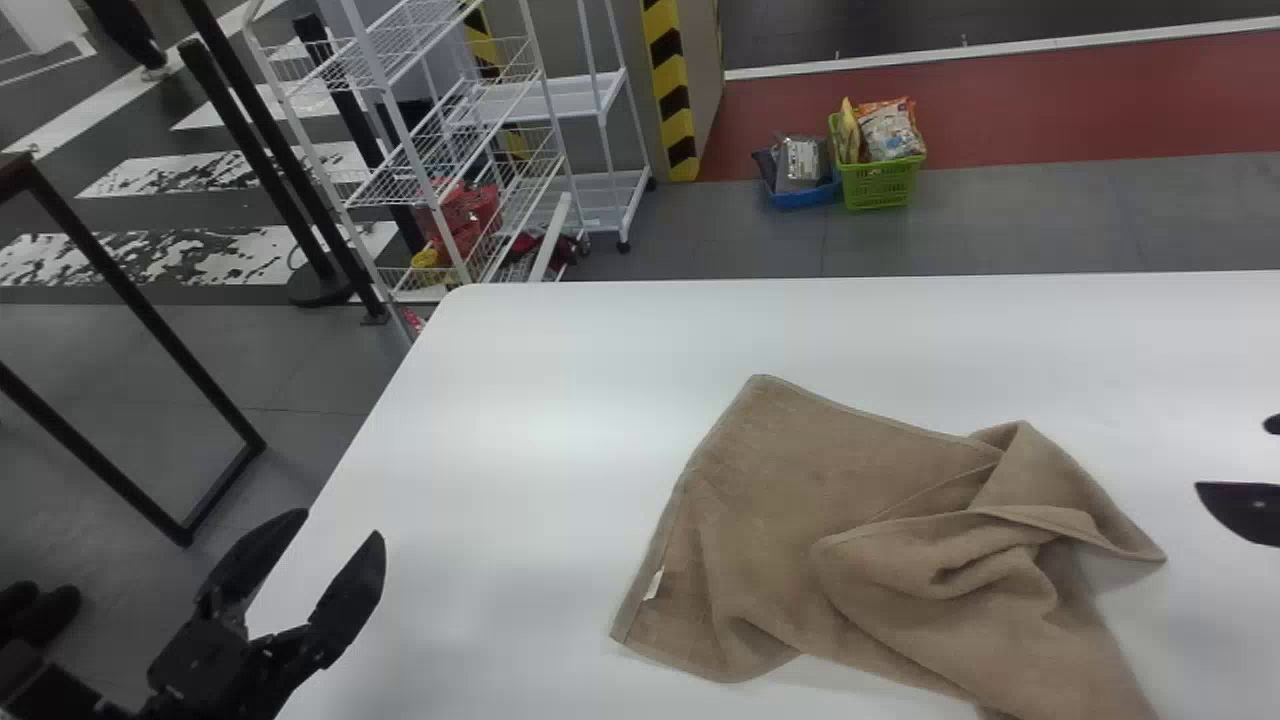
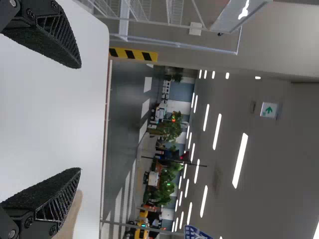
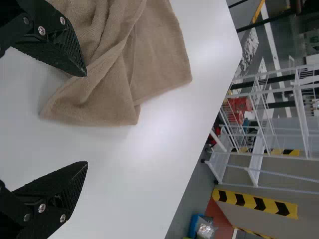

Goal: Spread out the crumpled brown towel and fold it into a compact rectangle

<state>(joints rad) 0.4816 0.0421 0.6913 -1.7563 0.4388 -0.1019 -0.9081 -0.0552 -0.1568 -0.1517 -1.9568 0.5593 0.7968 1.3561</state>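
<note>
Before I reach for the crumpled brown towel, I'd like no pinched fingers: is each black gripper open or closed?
Left black two-fingered gripper: open, holding nothing.
Right black two-fingered gripper: open, holding nothing.

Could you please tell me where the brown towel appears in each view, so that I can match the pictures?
Head view: the brown towel lies right of centre, reaching the bottom edge.
Left wrist view: just a sliver of it, beside one of the left gripper's jaws.
Right wrist view: a large part of it, partly behind one of the right gripper's jaws.
Shared landmark: the white table.
</note>
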